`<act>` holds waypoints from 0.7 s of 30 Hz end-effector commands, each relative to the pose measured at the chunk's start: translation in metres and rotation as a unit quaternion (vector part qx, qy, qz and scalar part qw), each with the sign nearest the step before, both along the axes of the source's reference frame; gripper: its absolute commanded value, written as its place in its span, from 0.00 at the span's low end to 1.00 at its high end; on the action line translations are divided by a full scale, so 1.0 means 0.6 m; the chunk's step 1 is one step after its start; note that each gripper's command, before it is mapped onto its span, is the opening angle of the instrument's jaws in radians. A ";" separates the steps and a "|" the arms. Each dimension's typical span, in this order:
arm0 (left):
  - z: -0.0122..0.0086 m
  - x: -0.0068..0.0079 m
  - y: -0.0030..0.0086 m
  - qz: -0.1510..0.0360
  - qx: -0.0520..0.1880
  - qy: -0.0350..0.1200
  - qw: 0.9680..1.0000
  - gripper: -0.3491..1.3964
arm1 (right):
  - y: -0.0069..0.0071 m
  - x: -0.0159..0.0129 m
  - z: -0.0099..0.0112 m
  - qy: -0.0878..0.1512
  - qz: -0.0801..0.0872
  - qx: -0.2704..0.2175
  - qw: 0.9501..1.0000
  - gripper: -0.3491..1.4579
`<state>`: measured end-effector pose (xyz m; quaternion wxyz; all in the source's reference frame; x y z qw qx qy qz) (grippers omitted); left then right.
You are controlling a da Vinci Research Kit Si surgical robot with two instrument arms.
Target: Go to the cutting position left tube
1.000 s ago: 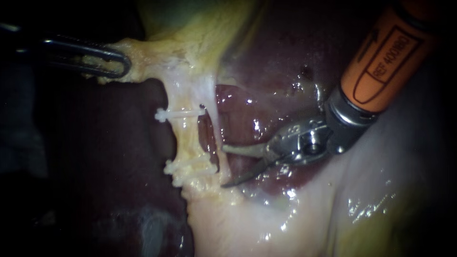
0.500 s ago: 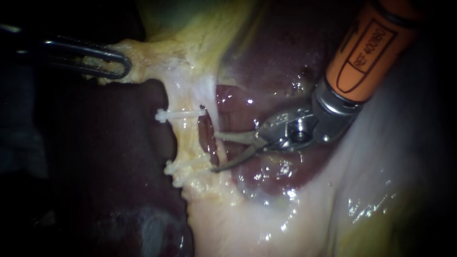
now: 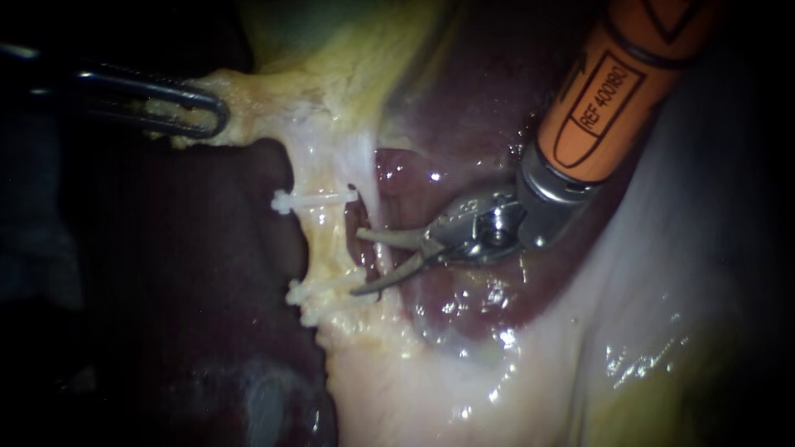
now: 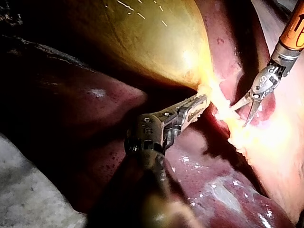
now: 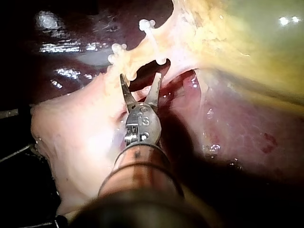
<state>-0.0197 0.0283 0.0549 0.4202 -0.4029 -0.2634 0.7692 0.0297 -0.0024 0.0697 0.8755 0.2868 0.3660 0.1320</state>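
Note:
The left tube [image 3: 328,244] is a pale yellow strand running down from the gallbladder [image 3: 348,58]. One white clip [image 3: 315,199] crosses it above and a clip cluster [image 3: 327,291] below. My right instrument [image 3: 356,263], on an orange shaft, holds its two thin blades open. Their tips reach the tube's right edge between the clips, over a dark red gap [image 3: 362,236]. In the right wrist view the open blades [image 5: 140,77] stand just short of the clipped stretch [image 5: 135,57]. My left instrument [image 3: 207,112] is shut on pale tissue at the gallbladder's neck [image 4: 209,92], pulling it left.
Dark liver [image 3: 207,273] lies left of the tube, and wet red liver bed [image 3: 464,314] sits under the right instrument. Pale glistening tissue [image 3: 538,372] fills the lower right. In the left wrist view the yellow gallbladder [image 4: 142,42] bulges behind the left instrument's jaws.
My right instrument has moved left, its open blades going from the liver bed to the tube's right edge between the clips. The left instrument has held still.

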 end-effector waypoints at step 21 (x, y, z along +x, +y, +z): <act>0.0003 -0.0002 -0.0003 0.001 0.000 -0.001 1.000 0.00 | 0.0009 0.0047 0.0024 0.068 0.008 0.085 0.994 0.99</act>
